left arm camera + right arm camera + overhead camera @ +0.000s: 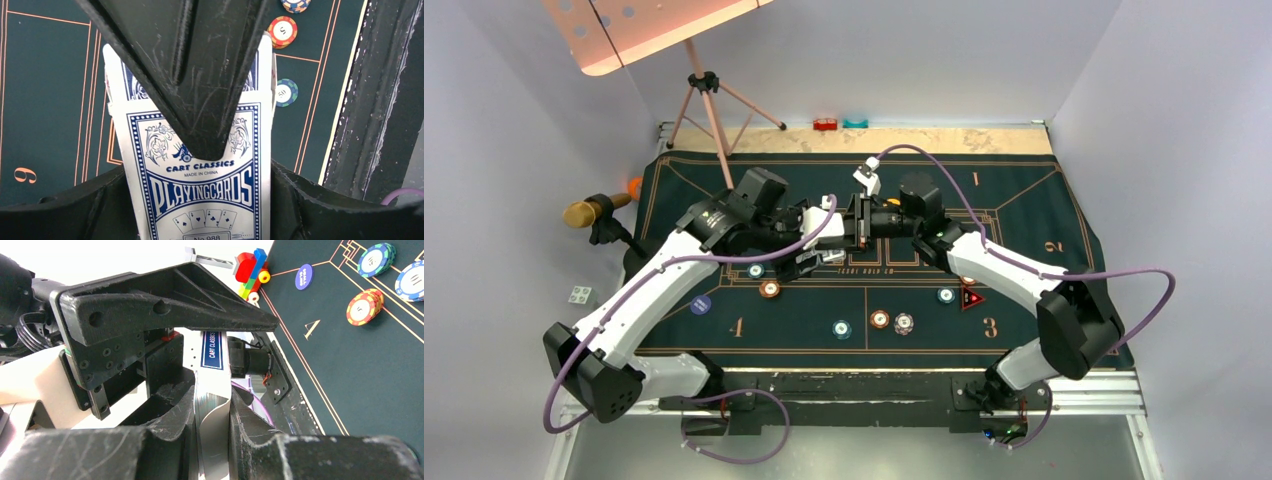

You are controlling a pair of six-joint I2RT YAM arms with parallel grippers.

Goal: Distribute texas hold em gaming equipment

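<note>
My right gripper (212, 407) is clamped across the flat faces of the card pack (200, 195). It holds the pack up over mid-mat (1024, 200) so my left gripper (197, 172) can get at it. The left fingers flank the pack's side edges; clamped or just beside, can't tell. My guess is a handover or opening the pack to deal. Chips (769, 289) lie scattered on the mat.

Blue/wht card pack (195, 190) gripped midair; striped chips (879, 319), red triangle marker (971, 298) lie flat, scattered.
</note>
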